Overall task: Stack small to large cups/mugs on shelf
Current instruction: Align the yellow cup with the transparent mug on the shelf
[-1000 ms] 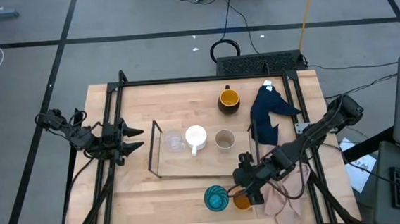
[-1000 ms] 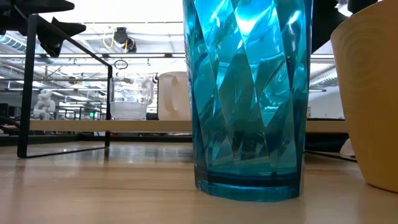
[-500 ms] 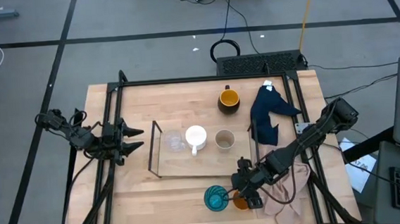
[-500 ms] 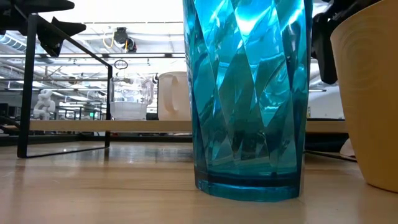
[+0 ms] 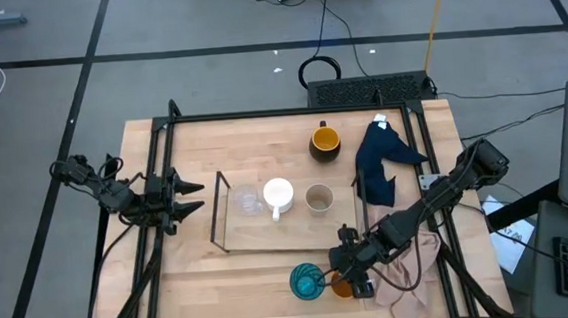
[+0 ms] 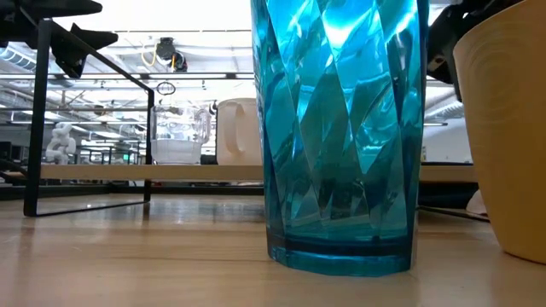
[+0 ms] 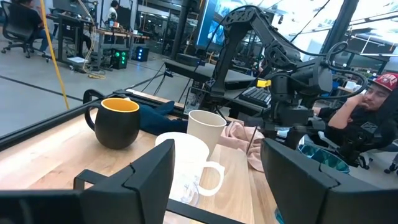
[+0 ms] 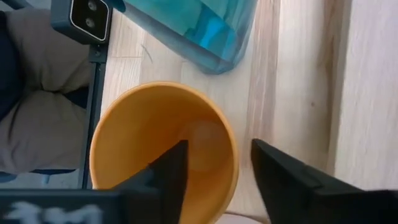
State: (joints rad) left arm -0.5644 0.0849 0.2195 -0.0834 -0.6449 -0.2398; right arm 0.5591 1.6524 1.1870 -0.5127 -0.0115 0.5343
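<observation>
Broadly, the wooden tabletop (image 5: 263,140) carries everything, and the shelf (image 5: 270,242), a low light-wood board with a thin black wire frame, lies at its middle and serves as the landmark. On the shelf stand three vessels in a row: the clear glass (image 5: 246,199) at the end nearest the left arm, the white handled mug (image 5: 278,193) beside it, and the beige-grey cup (image 5: 318,198) toward the right arm's end. Beyond the shelf's far edge, well apart from it, sits the dark mug with yellow inside (image 5: 324,140), with a dark blue cloth (image 5: 382,157) just beside it. Off the shelf's right end a pinkish cloth (image 5: 404,271) spills over the tabletop's edge.

In front of the shelf's near edge stands the teal patterned cup (image 5: 306,281), filling the middle of the low view (image 6: 341,128). The small orange cup (image 5: 345,286) stands just beside it, on the side away from the left arm, largely covered from above by the right gripper (image 5: 352,270). The right wrist view shows that gripper's jaws parted, with one finger over the orange cup's (image 8: 163,149) hollow and the other outside its rim, not pressed against the wall.

The left gripper (image 5: 189,199) waits off the shelf's left end, near the clear glass, its jaws spread apart in the left wrist view (image 7: 211,171)
</observation>
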